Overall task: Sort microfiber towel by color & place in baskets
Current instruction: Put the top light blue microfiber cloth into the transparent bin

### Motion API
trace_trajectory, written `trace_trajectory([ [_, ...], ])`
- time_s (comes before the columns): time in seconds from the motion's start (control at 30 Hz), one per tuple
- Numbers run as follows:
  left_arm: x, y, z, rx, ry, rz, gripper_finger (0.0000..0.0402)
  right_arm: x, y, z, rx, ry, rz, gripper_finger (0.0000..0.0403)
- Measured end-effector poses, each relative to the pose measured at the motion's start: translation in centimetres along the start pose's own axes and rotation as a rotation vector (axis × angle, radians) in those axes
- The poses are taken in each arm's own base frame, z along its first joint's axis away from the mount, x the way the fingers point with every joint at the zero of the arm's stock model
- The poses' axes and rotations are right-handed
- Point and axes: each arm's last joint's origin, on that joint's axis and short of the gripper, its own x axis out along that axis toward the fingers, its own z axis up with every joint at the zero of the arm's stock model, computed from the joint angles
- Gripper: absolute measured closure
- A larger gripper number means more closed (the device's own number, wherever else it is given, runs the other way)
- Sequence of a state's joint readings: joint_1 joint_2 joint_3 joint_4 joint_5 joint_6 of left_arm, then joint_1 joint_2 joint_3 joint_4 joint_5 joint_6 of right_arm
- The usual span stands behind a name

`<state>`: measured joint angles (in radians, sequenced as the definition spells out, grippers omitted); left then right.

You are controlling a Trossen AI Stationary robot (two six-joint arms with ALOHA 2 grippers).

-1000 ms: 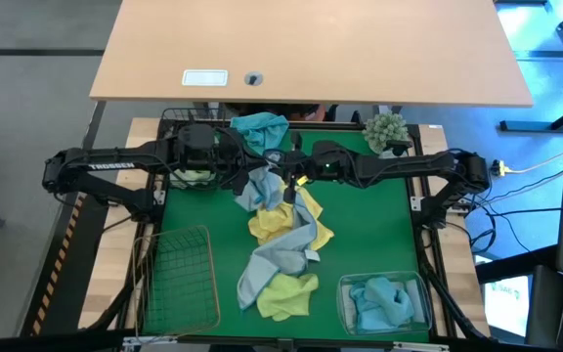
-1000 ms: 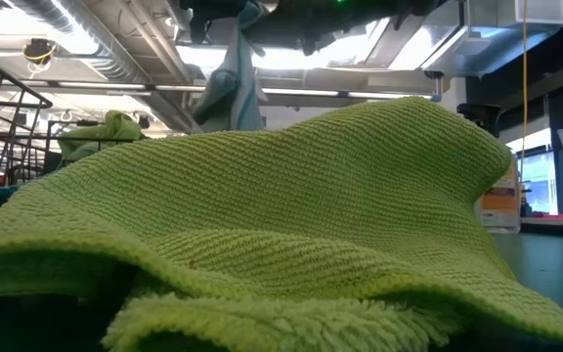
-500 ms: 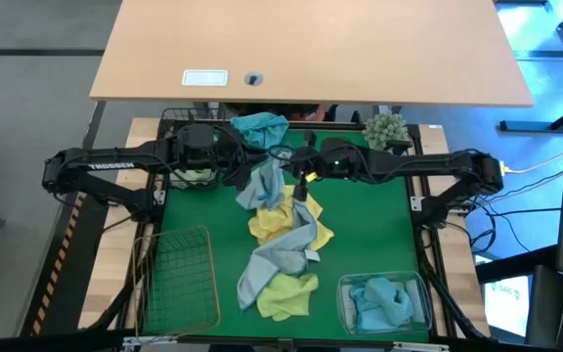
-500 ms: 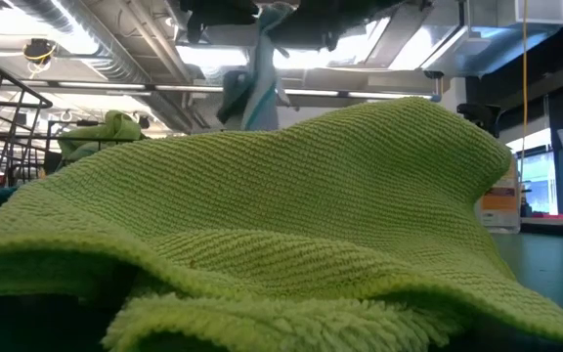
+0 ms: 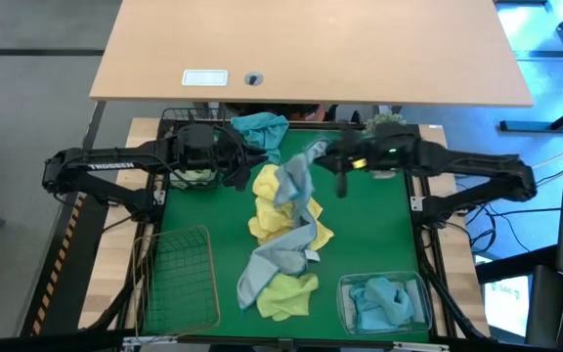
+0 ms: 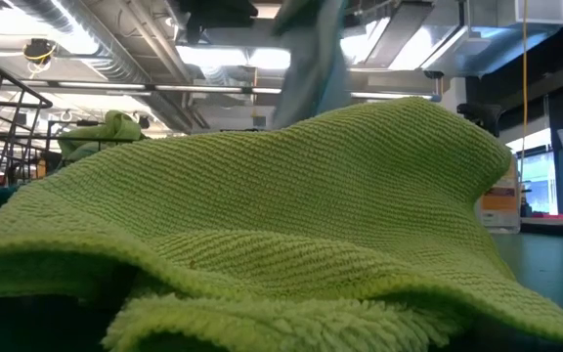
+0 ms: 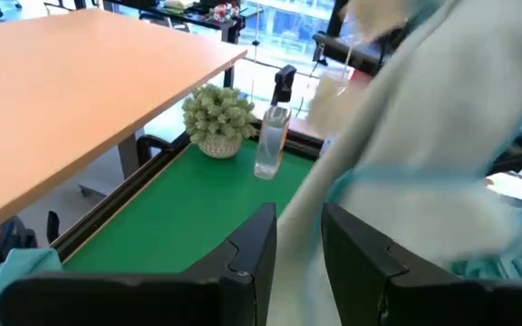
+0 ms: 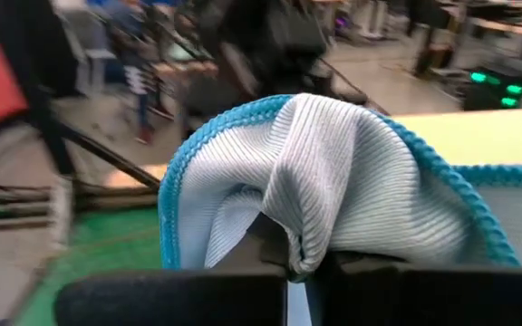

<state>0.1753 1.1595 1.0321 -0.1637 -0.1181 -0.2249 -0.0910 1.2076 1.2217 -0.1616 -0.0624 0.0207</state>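
Right gripper (image 5: pixel 313 154), jaws clamped on a bunched fold of the blue-edged grey towel (image 5: pixel 296 178), lifts it above the tabletop pile; soft and light, the cloth drapes below. Left gripper (image 7: pixel 299 237) waits, jaws narrowly parted, empty.

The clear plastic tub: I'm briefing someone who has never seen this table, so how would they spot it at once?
Look at the green table mat from above and go to its near edge on the right arm's side. The clear plastic tub sits there, with a blue towel bunched inside. Unlike the tan wire basket on the opposite side, its walls are see-through plastic, not wire.
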Motion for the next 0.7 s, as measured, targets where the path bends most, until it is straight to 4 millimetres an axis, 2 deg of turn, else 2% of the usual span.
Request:
trace_trajectory([
  [0.37,0.0,0.1,-0.6,0.007,0.064,0.015,0.0315,-7.3,1.0,3.2,0.209,-0.164,0.177,0.0394],
  [0.53,0.0,0.1,-0.6,0.007,0.066,0.015,0.0315,-9.6,1.3,3.9,0.313,-0.203,0.259,0.0393],
  [0.7,0.0,0.2,-0.6,0.006,0.067,0.015,0.0315,-10.8,3.1,4.1,0.344,-0.201,0.377,0.0396],
])
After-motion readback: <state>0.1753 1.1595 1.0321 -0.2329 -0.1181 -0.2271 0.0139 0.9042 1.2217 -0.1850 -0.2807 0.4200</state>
